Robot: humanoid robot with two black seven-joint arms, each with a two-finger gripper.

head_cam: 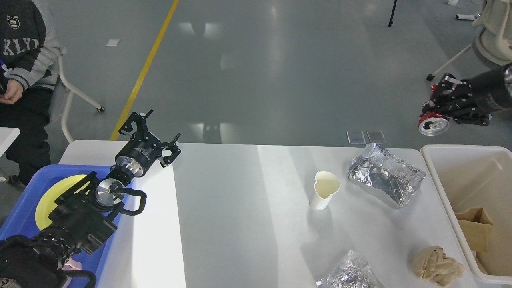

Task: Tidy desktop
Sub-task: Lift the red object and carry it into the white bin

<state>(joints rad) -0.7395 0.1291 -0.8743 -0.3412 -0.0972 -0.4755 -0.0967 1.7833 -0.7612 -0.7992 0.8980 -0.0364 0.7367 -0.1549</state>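
Grey workshop floor lies beyond the white bench (240, 208), which spreads wide below the robot and carries a dented paper cup (325, 189) and crumpled foil (384, 174). Its right tool (434, 116) grips a red can (433, 123) raised above the off-white tub (468, 176); the left tool (154, 134) hangs with fingers spread wide.

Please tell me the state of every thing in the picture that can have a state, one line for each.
Left gripper: open, empty, above the white desktop.
Right gripper: shut on the red metal can, raised in the air.
White paper cup: upright, rim dented.
Large silver foil piece: crumpled.
Small silver foil piece: crumpled.
Beige paper ball: crumpled.
Off-white plastic tub: open, brown cardboard inside.
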